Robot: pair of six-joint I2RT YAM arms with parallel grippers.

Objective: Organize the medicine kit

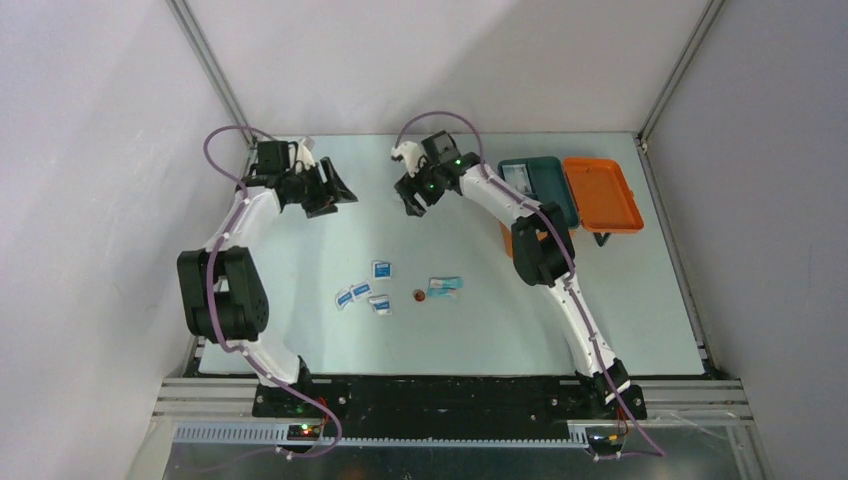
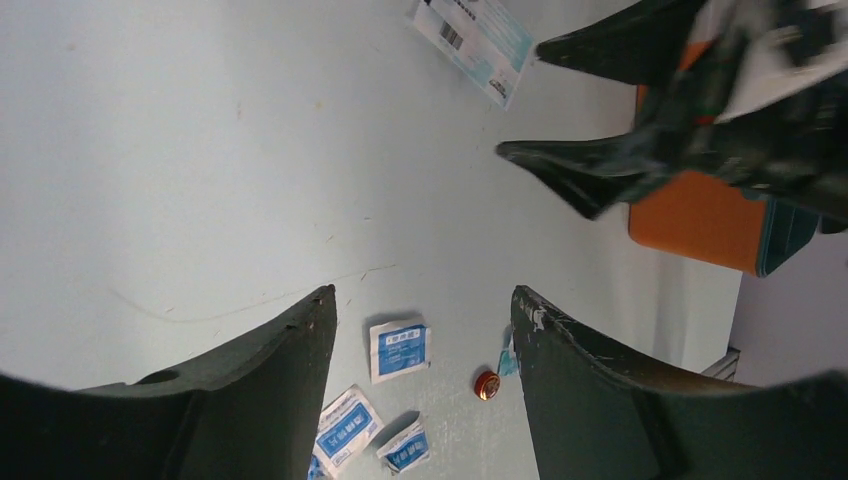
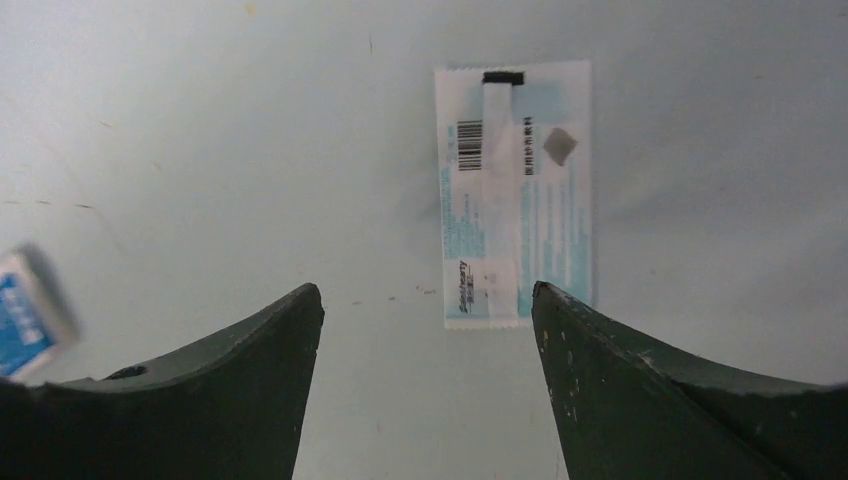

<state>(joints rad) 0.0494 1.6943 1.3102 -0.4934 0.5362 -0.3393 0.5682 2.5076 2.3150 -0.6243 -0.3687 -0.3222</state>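
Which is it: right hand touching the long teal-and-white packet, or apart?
Apart. The top external view shows bare table between the open right hand and the long packet.

Both arms are the same build, white links with black joint housings: left arm [image 1: 245,215], right arm [image 1: 580,310]. The largest black housing [image 1: 222,290] sits mid-arm, well behind the gripper. Left gripper [image 2: 422,295] and right gripper [image 3: 425,290] are black, with two tapered fingers [image 3: 640,400] in matte finish and pale scuffs on the inner edges. A purple cable [image 1: 208,152] loops out behind each wrist and runs back to a black base [image 1: 285,398]. Green LEDs [image 1: 457,160] are lit just behind the right gripper.
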